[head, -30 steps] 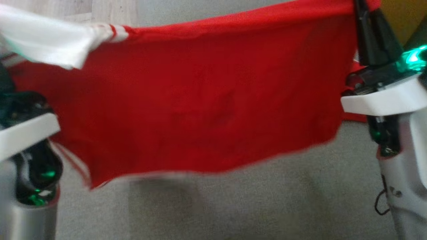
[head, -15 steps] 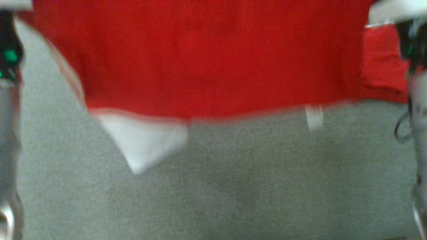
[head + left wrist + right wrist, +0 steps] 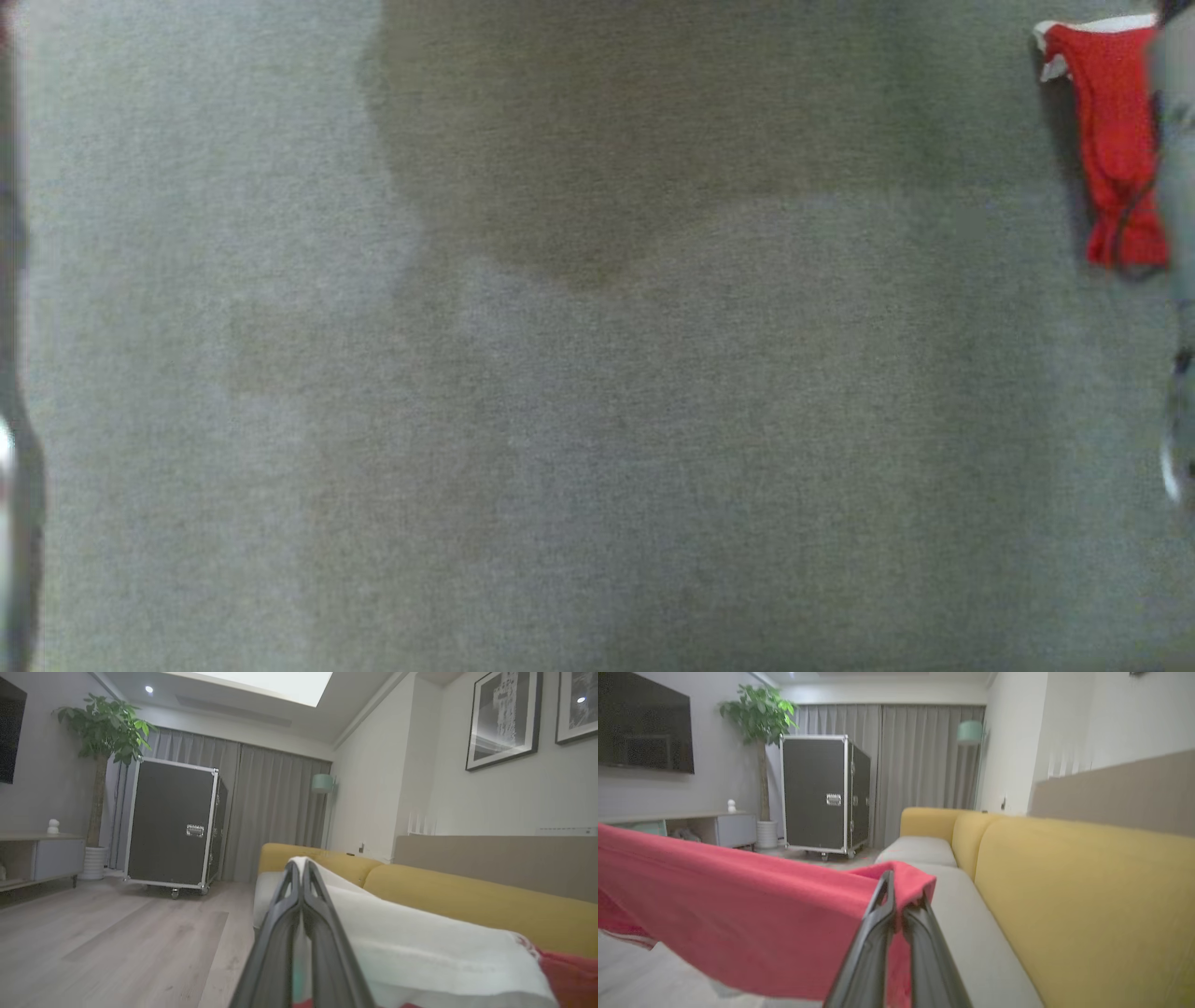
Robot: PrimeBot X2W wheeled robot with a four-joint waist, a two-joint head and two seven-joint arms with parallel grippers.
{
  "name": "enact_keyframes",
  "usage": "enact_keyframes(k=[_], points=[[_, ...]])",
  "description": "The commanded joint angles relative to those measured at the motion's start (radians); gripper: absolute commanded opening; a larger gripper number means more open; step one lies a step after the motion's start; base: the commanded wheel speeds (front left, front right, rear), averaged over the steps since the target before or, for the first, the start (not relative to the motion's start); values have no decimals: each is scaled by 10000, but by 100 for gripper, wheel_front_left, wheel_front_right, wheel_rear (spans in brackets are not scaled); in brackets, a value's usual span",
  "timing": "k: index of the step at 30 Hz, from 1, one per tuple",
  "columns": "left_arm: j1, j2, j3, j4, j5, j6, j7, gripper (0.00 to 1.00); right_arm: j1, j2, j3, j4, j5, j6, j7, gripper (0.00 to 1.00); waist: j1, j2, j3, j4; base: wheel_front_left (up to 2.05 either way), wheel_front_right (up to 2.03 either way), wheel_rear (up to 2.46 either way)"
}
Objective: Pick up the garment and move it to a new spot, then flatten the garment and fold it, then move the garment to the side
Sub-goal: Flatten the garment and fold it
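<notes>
The garment is red with a white part. In the left wrist view my left gripper [image 3: 301, 870] is shut on its white cloth [image 3: 420, 952], which drapes off to the right toward a red edge. In the right wrist view my right gripper [image 3: 899, 896] is shut on a red hem of the garment [image 3: 752, 919], and the cloth stretches away to the left above the grey seat. The head view shows a narrow red strip of the garment [image 3: 1116, 140] hanging at the upper right, with a broad shadow [image 3: 579, 140] on the grey surface to the left of it.
A yellow sofa back [image 3: 1064, 896] runs along the right of the grey seat [image 3: 560, 420]. Beyond it are a wooden floor [image 3: 117, 942], a black wheeled flight case [image 3: 173, 826], a potted plant [image 3: 105, 723] and a low cabinet [image 3: 42, 856].
The red cloth that filled the head view has slid up and out over its top edge. The whole picture shifted, so the head camera moved too. Both grippers stay shut.
</notes>
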Motion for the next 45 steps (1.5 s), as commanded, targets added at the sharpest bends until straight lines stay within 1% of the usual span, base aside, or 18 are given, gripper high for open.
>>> enact_keyframes(k=[1, 6, 9, 12, 17, 21, 25, 31, 38, 45], points=[[-2, 443, 79, -147, 87, -60, -95, 0, 226, 77, 34, -88, 104, -9, -82, 0, -2, 0, -5, 63, 0, 0, 0], [1384, 407, -354, 431, 55, -187, -367, 0, 1283, 16, 920, 1025, 431, -9, -104, 0, -2, 0, -150, 156, 0, 0, 0], [2460, 459, -445, 582, -166, -214, -431, 0, 1856, -72, 1588, 1522, 817, -9, 143, 0, -2, 0, -403, 168, 0, 0, 0], [3622, 598, -691, 529, -409, -228, -436, 0, 2451, -270, 2502, 1724, 1166, -9, 554, 0, -2, 0, -788, 158, 0, 0, 0], [5580, 1013, -1425, -411, -1175, -232, -14, 0, 3449, -797, 3899, 1432, 2091, -9, 1200, 0, -2, 0, -1547, 114, 0, 0, 0], [6967, 1571, -1956, -1455, -1717, -234, 589, 0, 4191, -1311, 4819, 886, 2898, -9, 1556, 0, -2, 0, -2111, 77, 0, 0, 0], [8097, 2036, -2099, -2364, -2104, -228, 1005, 0, 4908, -1743, 5501, 315, 3649, -9, 1822, 0, -2, 0, -2637, 41, 0, 0, 0], [9632, 2463, -2037, -3775, -2630, 116, 1445, 0, 5777, -2186, 6062, -373, 4440, -9, 2014, 0, -2, 0, -3344, -75, 0, 0, 0], [11134, 2934, -2063, -5364, -3004, 758, 1993, 0, 6717, -2611, 6574, -1130, 5040, -9, 2342, 0, -2, 0, -4028, -195, 0, 0, 0], [12074, 3336, -2041, -6615, -3282, 1381, 2515, 0, 7266, -3132, 6757, -2088, 5417, -9, 2809, 0, -2, 0, -4152, -303, 0, 0, 0]])
